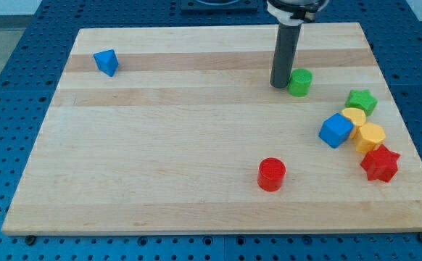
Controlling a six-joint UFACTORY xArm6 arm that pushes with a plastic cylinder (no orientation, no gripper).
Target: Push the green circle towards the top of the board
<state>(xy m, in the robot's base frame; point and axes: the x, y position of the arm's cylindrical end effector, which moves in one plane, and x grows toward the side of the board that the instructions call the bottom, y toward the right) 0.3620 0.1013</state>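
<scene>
The green circle is a short green cylinder on the wooden board, in the upper right part of the view. My tip is the lower end of the dark rod coming down from the view's top. It stands right at the green circle's left side, touching it or nearly so.
A blue block lies at the upper left. A red circle lies at lower centre. At the right sit a green star, a blue cube, two yellow blocks and a red star.
</scene>
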